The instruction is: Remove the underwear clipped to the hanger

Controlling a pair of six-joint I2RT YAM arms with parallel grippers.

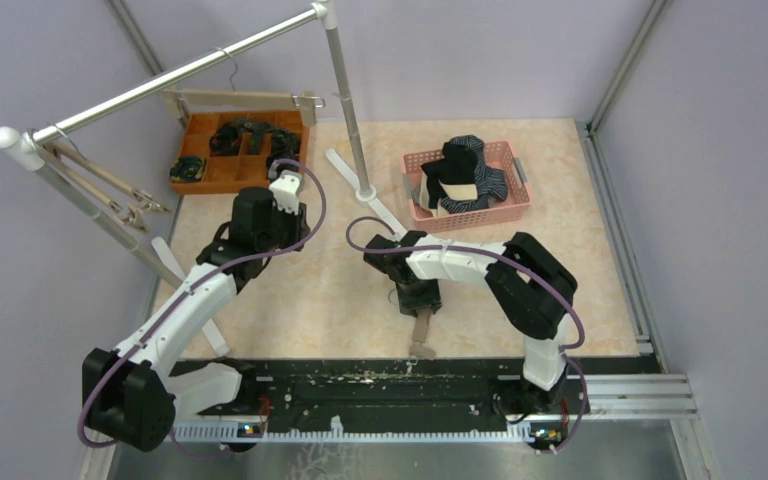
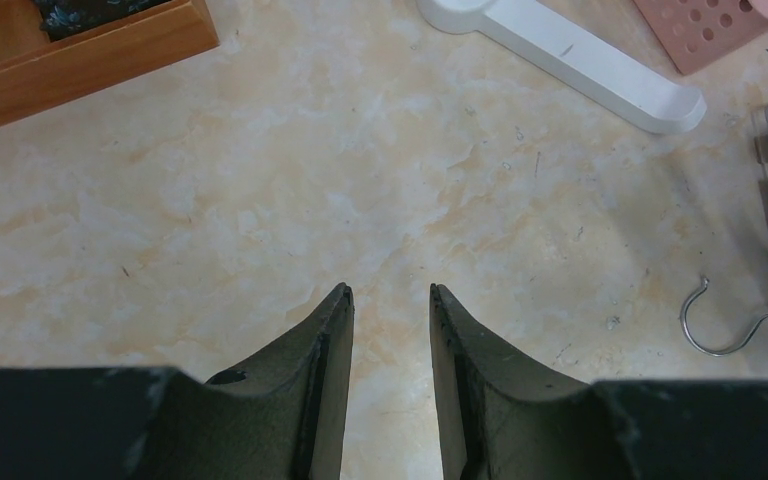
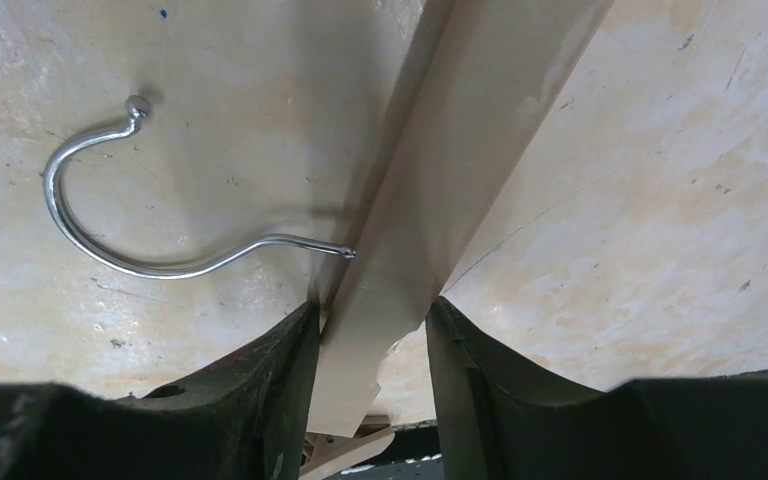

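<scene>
1. Nearest, at lower centre of the top view, the right gripper [image 3: 372, 303] has its jaws pressed against both sides of the beige wooden bar of a hanger [image 3: 460, 150]. They look clamped on it. The hanger lies low over the tabletop [image 2: 260, 180], its metal hook [image 3: 175, 271] curling to the left of the wrist frame.
2. No cloth shows on that hanger. Its clips show only partly at the bar's ends, beyond the jaws, so I cannot confirm they are empty.
3. Left of centre, the left gripper [image 2: 390, 295] hovers over bare tabletop with its jaws apart and nothing between them.
4. Farther back, right of centre, the underwear [image 1: 470, 165] sits heaped in the pink basket [image 1: 513, 205], black and striped pieces over something pale.
5. At upper left, an orange tray [image 1: 240, 170] holds small dark bundles [image 1: 240, 132], too small to identify.
6. Farthest, the rail [image 1: 180, 75] carries more wooden hangers [image 1: 100, 180], apparently bare, though their clips are hard to make out.
7. Judgement: the unclipping looks finished for this hanger, and handling the emptied hanger is the step in hand. The next move probably calls for freeing the right jaws and checking the rail for any garment left.
</scene>
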